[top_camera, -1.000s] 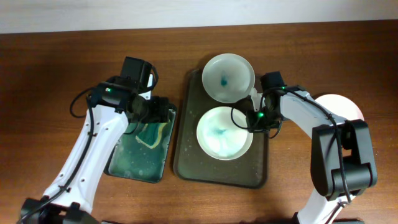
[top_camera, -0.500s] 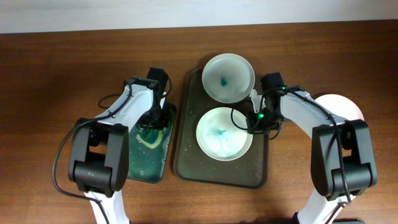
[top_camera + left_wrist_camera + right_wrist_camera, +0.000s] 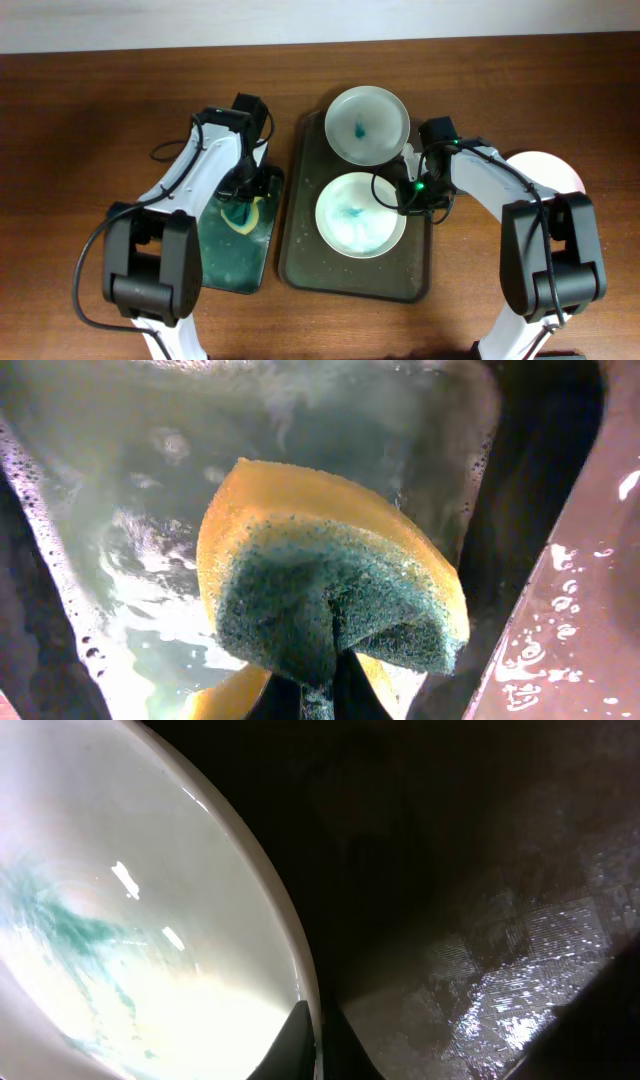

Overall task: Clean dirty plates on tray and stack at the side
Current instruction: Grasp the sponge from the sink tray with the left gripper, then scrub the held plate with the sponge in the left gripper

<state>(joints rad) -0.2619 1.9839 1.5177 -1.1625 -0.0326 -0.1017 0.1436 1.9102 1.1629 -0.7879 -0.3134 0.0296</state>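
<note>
Two white plates lie on the dark tray [image 3: 300,262]. The far plate [image 3: 367,125] has a small teal spot, and the near plate [image 3: 360,215] carries a wide teal smear. My right gripper [image 3: 408,192] is shut on the near plate's right rim; in the right wrist view its fingers [image 3: 318,1040] pinch the rim of the plate [image 3: 130,920] over the wet tray [image 3: 500,920]. My left gripper [image 3: 243,200] is down in the green basin [image 3: 225,262], shut on the yellow sponge [image 3: 330,580], which folds between its fingers [image 3: 318,695]. A third white plate [image 3: 560,170] lies on the table at the right, partly behind the right arm.
The basin holds teal soapy liquid [image 3: 140,510] and sits just left of the tray. The tray's left rim [image 3: 590,580] shows wet beside the basin. Brown table surrounds both, with a pale wall edge at the back.
My left gripper has closed on the sponge in the basin, squeezing it into a fold. The right gripper and both plates on the tray have stayed put.
</note>
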